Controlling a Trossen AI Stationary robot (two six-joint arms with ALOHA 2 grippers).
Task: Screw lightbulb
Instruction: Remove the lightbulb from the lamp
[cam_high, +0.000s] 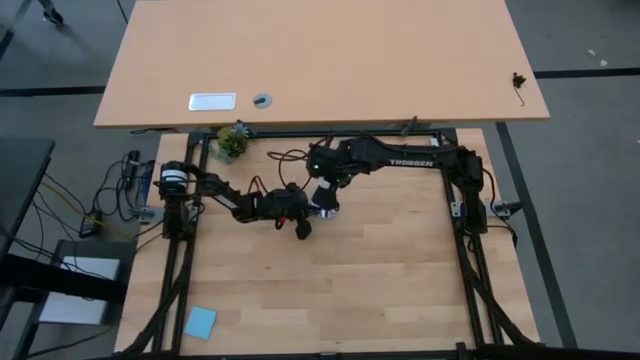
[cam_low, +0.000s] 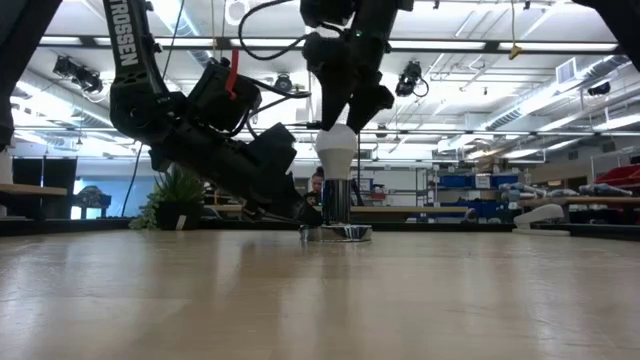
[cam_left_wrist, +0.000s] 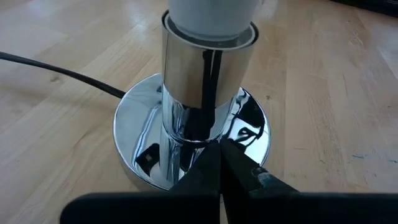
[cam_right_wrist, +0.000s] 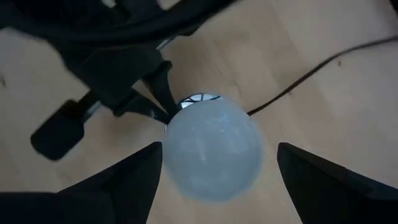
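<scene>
The white lightbulb (cam_low: 337, 150) stands upright in a chrome socket tube (cam_left_wrist: 208, 68) on a round chrome base disc (cam_left_wrist: 140, 115), mid-table. From above the bulb shows as a pale dome (cam_right_wrist: 214, 152). My right gripper (cam_right_wrist: 217, 168) points down over the bulb, open, one finger on each side. A gap shows at one finger, and the other stands right at the bulb's edge. My left gripper (cam_left_wrist: 219, 155) is shut, low at the socket's foot, coming from the table's left (cam_high: 302, 225). My left gripper's shut fingertips (cam_left_wrist: 211, 163) rest against the foot of the chrome stem (cam_left_wrist: 189, 134), just above the base disc. The fingers come in slanting down, low over the table, from the left. The socket stands upright with its disc flat on the table.
A black cord (cam_left_wrist: 56, 71) runs from the base across the wood. A blue paper square (cam_high: 200, 322) lies near the front left corner. A small plant (cam_high: 232, 143) stands at the far edge, with a desk (cam_high: 320, 60) beyond it.
</scene>
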